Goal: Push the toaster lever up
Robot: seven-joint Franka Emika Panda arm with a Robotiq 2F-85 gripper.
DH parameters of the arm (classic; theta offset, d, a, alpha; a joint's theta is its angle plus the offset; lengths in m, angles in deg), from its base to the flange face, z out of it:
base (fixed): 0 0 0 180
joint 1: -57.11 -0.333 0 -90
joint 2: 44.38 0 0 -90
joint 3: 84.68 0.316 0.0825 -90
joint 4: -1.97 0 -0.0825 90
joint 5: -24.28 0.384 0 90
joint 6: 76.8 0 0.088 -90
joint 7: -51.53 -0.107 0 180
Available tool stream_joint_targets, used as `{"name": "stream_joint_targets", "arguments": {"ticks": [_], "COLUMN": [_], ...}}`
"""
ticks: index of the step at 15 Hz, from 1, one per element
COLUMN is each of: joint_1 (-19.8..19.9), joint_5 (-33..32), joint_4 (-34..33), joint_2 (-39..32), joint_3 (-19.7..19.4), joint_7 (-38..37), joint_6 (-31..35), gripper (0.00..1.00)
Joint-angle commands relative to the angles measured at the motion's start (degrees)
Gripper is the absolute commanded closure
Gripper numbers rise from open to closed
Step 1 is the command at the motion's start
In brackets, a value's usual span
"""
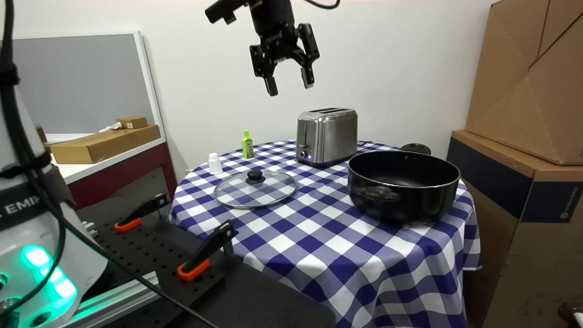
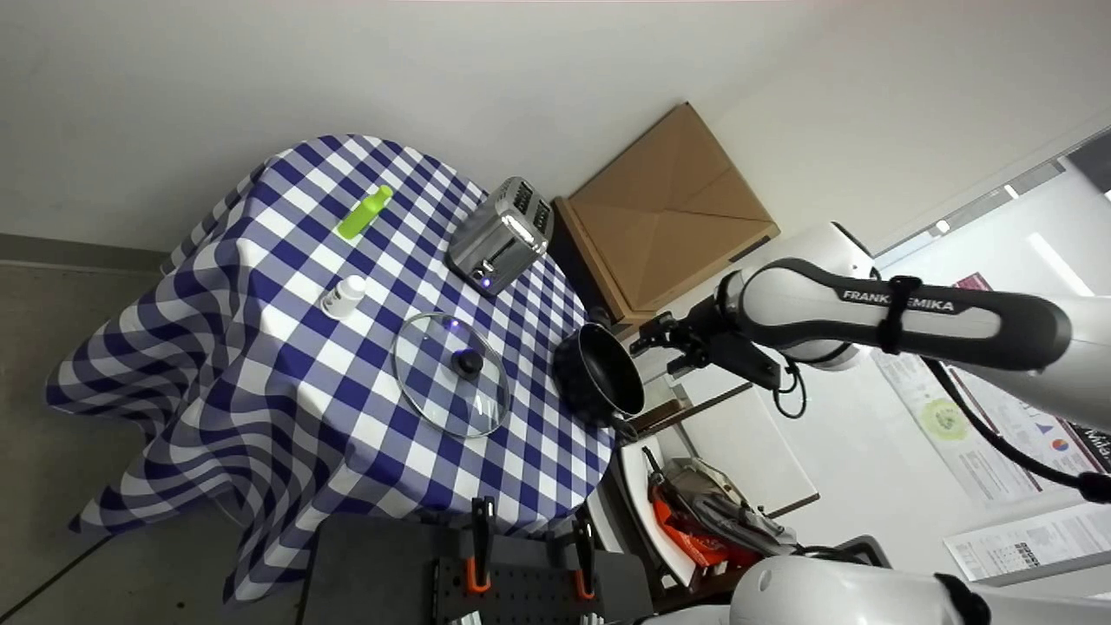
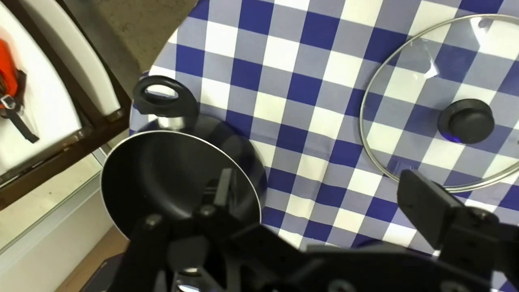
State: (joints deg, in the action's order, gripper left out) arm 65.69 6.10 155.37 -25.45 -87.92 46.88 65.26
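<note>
A silver toaster (image 1: 339,136) stands upright at the back of the checkered table; it also shows in an exterior view (image 2: 486,239). Its small dark lever (image 1: 307,148) looks low on the front face, under a vertical slot and close to a lit blue light; its exact height is hard to tell. My gripper (image 1: 291,86) is open and empty, high in the air, apart from the toaster. It also shows in an exterior view (image 2: 657,356). In the wrist view, the open fingers (image 3: 316,178) point down over the table with nothing between them; the toaster is not clearly visible there.
A black pot (image 1: 405,200) stands near the toaster. A glass lid (image 1: 237,193) lies on the tablecloth (image 1: 314,241). A green bottle (image 1: 247,148) and a white bottle (image 1: 215,165) stand farther left. Large cardboard boxes (image 1: 524,91) are beside the table.
</note>
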Motion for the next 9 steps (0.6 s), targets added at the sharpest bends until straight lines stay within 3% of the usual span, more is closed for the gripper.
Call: {"name": "stream_joint_targets", "arguments": {"ticks": [1,5,9], "joint_1": [0.7,-0.3,-5.2], "joint_5": [-2.7,-8.5,-13.1], "joint_4": [-5.1,-10.9,-17.6], "joint_2": [-13.2,-25.5,-35.7], "joint_3": [2.2,1.5,-2.7], "joint_7": [-4.1,-9.5,-13.9], "joint_6": [8.5,15.8,20.6], "gripper": [0.00,0.00,0.00]}}
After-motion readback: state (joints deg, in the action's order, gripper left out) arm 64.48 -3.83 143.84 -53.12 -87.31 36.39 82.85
